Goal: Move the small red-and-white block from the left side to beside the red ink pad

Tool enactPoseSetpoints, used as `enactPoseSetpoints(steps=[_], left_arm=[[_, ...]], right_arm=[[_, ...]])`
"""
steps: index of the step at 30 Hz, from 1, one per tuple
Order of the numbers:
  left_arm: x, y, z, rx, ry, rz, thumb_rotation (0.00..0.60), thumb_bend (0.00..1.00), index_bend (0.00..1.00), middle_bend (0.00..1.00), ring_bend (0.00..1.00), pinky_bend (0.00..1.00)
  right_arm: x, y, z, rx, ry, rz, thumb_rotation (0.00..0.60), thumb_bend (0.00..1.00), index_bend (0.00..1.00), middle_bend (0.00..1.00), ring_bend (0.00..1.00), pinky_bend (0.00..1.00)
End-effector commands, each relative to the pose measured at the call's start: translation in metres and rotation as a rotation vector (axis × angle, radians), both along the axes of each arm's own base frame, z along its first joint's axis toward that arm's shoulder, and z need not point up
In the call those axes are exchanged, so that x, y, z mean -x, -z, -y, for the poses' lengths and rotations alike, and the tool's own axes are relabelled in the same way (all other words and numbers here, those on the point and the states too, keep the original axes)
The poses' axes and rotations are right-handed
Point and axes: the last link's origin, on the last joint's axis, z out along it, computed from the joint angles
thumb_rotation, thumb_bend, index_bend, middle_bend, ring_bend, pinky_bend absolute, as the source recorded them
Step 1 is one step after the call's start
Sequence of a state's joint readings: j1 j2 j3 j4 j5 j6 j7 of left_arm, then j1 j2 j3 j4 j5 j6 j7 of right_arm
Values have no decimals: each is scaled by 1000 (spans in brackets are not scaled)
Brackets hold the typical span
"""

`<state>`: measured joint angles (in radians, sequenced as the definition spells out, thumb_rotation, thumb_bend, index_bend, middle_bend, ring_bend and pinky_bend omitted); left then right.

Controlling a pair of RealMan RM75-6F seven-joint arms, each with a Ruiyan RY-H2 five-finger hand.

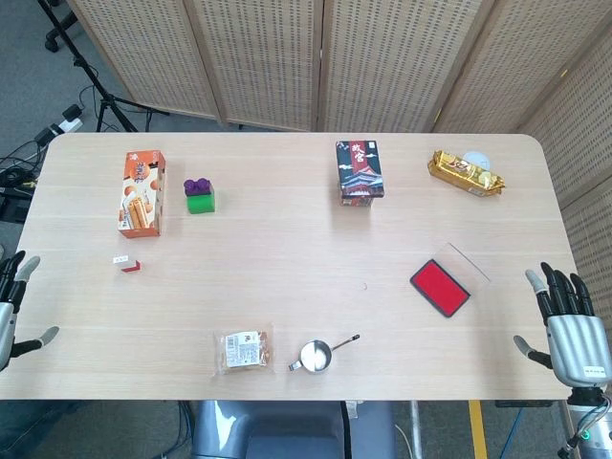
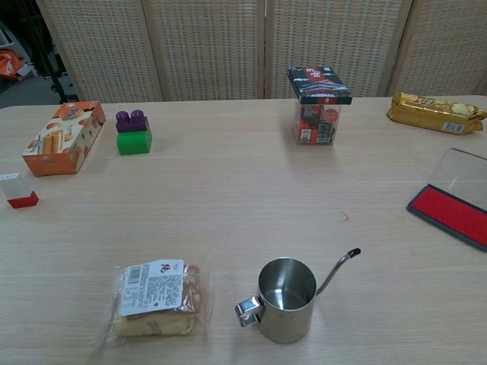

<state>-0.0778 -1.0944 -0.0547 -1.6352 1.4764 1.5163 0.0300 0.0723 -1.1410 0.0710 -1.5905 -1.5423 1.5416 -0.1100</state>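
The small red-and-white block (image 1: 126,264) (image 2: 17,190) lies on the pale wooden table (image 1: 287,249), just in front of the orange biscuit box (image 1: 142,192) (image 2: 64,138), far left of the red ink pad (image 1: 440,287) (image 2: 450,214). Left hand (image 1: 11,306) and right hand (image 1: 570,330) rest at the table edges, fingers spread, holding nothing.

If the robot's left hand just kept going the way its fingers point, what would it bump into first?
Probably nothing. The left hand sits at the table's left edge, fingers pointing up along it. The small red-and-white block and the orange box lie off to the side.
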Motion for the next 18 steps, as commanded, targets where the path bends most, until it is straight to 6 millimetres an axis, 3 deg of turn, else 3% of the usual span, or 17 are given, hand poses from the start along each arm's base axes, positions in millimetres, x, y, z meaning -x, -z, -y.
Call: enactPoseSetpoints(steps=[1, 11, 18], left_arm=[[0, -1, 0, -3, 0, 1, 600, 3, 0, 0, 0, 0], [2, -1, -1, -2, -11, 2, 600, 2, 0, 0, 0, 0], [6, 4, -18, 28, -49, 12, 600, 3, 0, 0, 0, 0]], right_arm=[[0, 0, 0, 0, 0, 1, 600, 0, 0, 0, 0, 0], [0, 1, 1, -3, -4, 2, 600, 0, 0, 0, 0, 0], [1, 1, 1, -6, 1, 9, 600, 0, 0, 0, 0, 0]])
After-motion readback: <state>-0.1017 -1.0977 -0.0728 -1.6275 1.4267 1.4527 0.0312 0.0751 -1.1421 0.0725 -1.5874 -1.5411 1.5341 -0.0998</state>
